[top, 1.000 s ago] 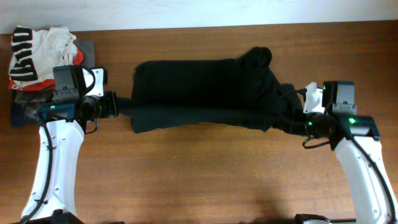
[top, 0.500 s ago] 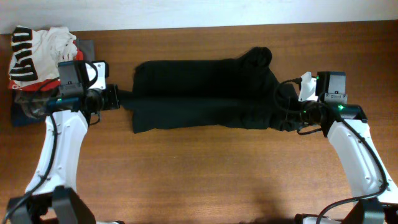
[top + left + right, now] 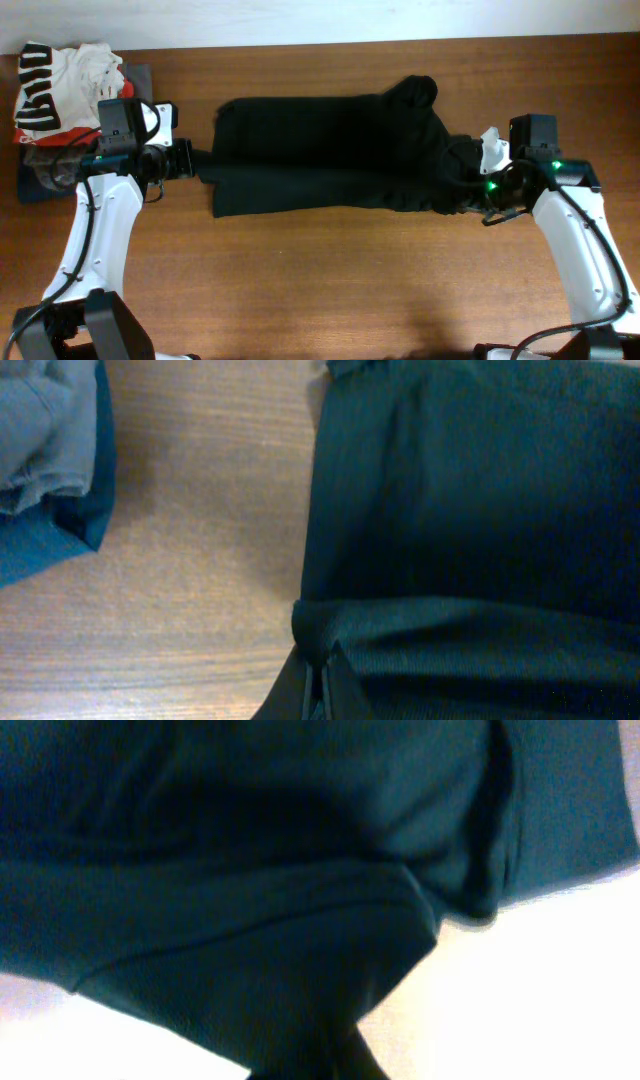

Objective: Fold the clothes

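The black T-shirt (image 3: 330, 150) lies stretched left to right across the table, its near part folded over itself. My left gripper (image 3: 198, 163) is shut on the shirt's left edge; in the left wrist view the jaws (image 3: 322, 680) pinch a black fold (image 3: 450, 540). My right gripper (image 3: 462, 190) is shut on the bunched right end of the shirt; the right wrist view shows black cloth (image 3: 250, 900) filling most of the frame over the jaws (image 3: 335, 1060). The chest logo and neck label are hidden.
A white garment with black-and-red print (image 3: 60, 85) lies on grey and navy folded garments (image 3: 45, 175) at the table's back left, close behind my left arm. The grey and navy cloth also shows in the left wrist view (image 3: 45, 450). The wall edge runs along the back.
Both grippers stayed shut on the shirt and moved only a little. The shirt lies about as it did before.
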Robot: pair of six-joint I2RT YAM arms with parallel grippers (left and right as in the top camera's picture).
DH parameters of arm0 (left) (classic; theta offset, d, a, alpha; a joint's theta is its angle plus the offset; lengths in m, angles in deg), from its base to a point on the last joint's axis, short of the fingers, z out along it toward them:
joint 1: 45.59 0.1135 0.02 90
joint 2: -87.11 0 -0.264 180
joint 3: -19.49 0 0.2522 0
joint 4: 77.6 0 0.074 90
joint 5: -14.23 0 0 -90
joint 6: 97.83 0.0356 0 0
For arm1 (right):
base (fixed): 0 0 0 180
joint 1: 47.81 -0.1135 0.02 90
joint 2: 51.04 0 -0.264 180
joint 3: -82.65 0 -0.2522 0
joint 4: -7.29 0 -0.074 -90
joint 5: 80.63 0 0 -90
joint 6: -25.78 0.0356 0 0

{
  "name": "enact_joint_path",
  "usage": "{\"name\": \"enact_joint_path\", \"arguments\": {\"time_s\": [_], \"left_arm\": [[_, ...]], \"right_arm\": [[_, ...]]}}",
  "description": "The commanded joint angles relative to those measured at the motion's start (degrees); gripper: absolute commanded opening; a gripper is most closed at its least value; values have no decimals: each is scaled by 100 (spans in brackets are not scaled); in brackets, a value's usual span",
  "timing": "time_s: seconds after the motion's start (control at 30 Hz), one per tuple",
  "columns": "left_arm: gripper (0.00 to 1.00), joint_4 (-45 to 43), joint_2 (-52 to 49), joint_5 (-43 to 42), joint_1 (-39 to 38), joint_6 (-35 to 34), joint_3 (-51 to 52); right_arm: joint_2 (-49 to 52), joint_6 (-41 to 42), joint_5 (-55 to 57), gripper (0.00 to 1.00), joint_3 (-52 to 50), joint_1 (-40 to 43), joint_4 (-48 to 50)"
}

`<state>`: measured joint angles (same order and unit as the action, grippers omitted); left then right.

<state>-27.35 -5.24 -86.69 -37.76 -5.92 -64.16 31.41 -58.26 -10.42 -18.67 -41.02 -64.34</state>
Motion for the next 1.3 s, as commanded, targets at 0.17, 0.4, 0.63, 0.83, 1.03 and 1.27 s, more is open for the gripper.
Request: {"name": "enact_joint_path", "arguments": {"time_s": [0.17,0.4,0.63,0.83,1.03,1.27], "left_arm": [[1,492,87,131,42,72,-66],[1,883,876,138,42,138,-66],[1,511,1729,177,42,138,-66],[1,645,1832,175,42,138,-66],[1,984,1827,175,42,140,-66],[1,1027,1720,243,42,247,-66]], "right_arm": [[-402,-66,393,4,616,79,-1360],[-1202,-74,422,4,684,81,-1672],[-1755,-127,949,4,752,79,-1414],[-1652,-127,975,4,752,79,-1650],[-1401,-127,970,4,750,79,-2114],[-1117,-131,975,4,717,74,-1982]]}}
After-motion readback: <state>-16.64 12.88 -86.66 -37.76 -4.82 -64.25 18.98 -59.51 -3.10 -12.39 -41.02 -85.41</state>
